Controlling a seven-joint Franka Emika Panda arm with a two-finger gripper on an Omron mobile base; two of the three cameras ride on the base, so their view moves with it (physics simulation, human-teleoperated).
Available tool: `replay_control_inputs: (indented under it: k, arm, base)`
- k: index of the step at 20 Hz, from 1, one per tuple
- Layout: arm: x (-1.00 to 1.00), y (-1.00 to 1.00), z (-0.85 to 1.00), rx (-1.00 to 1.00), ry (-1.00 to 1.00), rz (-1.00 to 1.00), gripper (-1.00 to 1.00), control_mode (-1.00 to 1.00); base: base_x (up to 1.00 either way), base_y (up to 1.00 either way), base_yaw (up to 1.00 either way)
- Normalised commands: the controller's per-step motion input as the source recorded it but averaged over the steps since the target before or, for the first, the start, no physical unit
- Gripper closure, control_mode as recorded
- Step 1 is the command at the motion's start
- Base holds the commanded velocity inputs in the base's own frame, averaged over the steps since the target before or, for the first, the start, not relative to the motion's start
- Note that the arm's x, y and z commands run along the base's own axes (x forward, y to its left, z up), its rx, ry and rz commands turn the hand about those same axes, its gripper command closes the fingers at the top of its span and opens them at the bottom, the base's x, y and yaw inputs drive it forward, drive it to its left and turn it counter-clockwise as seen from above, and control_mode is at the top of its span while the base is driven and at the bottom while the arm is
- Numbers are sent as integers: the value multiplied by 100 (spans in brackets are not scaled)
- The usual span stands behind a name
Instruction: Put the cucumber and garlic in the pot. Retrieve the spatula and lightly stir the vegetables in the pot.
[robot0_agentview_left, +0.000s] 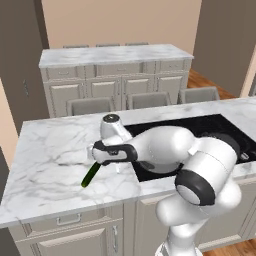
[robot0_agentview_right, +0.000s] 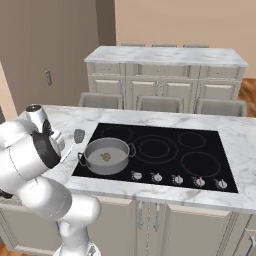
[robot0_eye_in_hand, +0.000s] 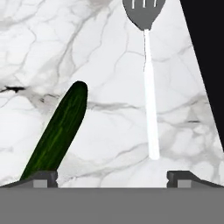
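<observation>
The dark green cucumber (robot0_agentview_left: 91, 175) (robot0_eye_in_hand: 59, 131) lies on the marble counter left of the cooktop. My gripper (robot0_eye_in_hand: 113, 177) hovers just above it, open and empty; the cucumber's near end runs under the left fingertip (robot0_eye_in_hand: 43, 176). The spatula (robot0_eye_in_hand: 151, 109) lies beside the cucumber, its slotted head (robot0_agentview_right: 79, 135) pointing away from my hand. The grey pot (robot0_agentview_right: 106, 156) sits on the front left burner. The small tan garlic (robot0_agentview_right: 106, 156) rests inside it. In the left base view my hand (robot0_agentview_left: 114, 152) reaches left over the counter.
The black cooktop (robot0_agentview_right: 165, 150) has a row of knobs (robot0_agentview_right: 176, 179) along its front. Marble counter (robot0_agentview_left: 50, 150) stretches left of it to an edge. Three stools (robot0_agentview_right: 161, 104) stand behind the counter, with a second cabinet island (robot0_agentview_left: 115, 55) beyond.
</observation>
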Motion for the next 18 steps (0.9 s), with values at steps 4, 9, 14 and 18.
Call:
replay_control_inputs:
  k: [4, 9, 14, 18]
  arm:
    - [-8, 74, -6, 0, 25, 9, -100, -100]
    - [0, 32, -29, 0, 20, 13, -100, -100]
    - [2, 4, -47, 0, 6, -1, -100, -100]
    - [20, 17, -3, 0, 0, -5, -100, -100]
  base:
    - [0, 0, 0]
    - [0, 0, 0]
    - [0, 0, 0]
    - [0, 0, 0]
